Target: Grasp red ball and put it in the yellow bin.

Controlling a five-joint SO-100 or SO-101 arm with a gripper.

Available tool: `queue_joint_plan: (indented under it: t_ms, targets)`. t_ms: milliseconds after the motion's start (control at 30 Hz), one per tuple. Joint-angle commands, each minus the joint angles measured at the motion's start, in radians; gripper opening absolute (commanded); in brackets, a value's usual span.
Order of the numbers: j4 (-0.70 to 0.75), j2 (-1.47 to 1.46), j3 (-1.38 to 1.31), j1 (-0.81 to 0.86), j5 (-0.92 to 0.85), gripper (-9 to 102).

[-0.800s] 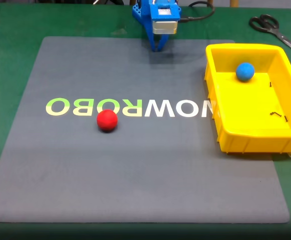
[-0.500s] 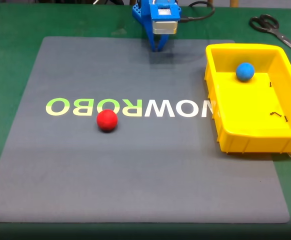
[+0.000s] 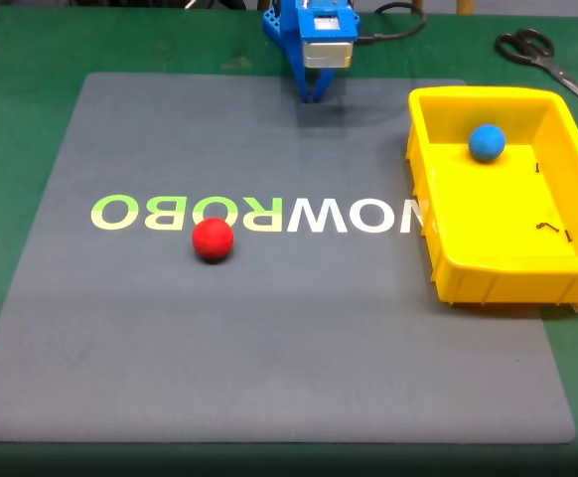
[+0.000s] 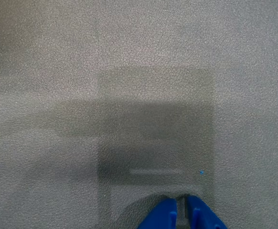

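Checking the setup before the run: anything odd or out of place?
Mostly tidy. The yellow bin already holds a blue ball and small dark specks. Scissors lie beyond it. The red ball sits on the mat.

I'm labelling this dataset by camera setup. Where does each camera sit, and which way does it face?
Fixed view: stands opposite the arm, above the table's near edge, looking down across the grey mat at the red ball, yellow bin, blue ball and scissors; the blue gripper hangs at the far edge.
Wrist view: rides on the arm, facing straight down at the mat; the fingertips of the gripper enter from below.
Shared: mat and gripper.
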Motion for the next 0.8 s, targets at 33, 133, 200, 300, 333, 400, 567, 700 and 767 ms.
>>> queue_joint_plan:
  t_ms: [33,133,200,300,333,400,567,700,767]
  targets:
    - [0.002,0.015,0.032,-0.006,0.012,0]
    - [0.002,0.015,0.032,-0.005,0.012,0]
    - [0.002,0.015,0.032,-0.005,0.012,0]
    - [0.002,0.015,0.032,-0.006,0.012,0]
    - [0.002,0.015,0.032,-0.006,0.012,0]
    - [0.002,0.015,0.032,-0.006,0.012,0]
    - [-0.035,0.014,0.031,-0.005,0.015,26]
    - [-0.124,0.014,-0.018,0.071,-0.026,37]
    - [-0.155,0.014,-0.066,0.106,-0.043,37]
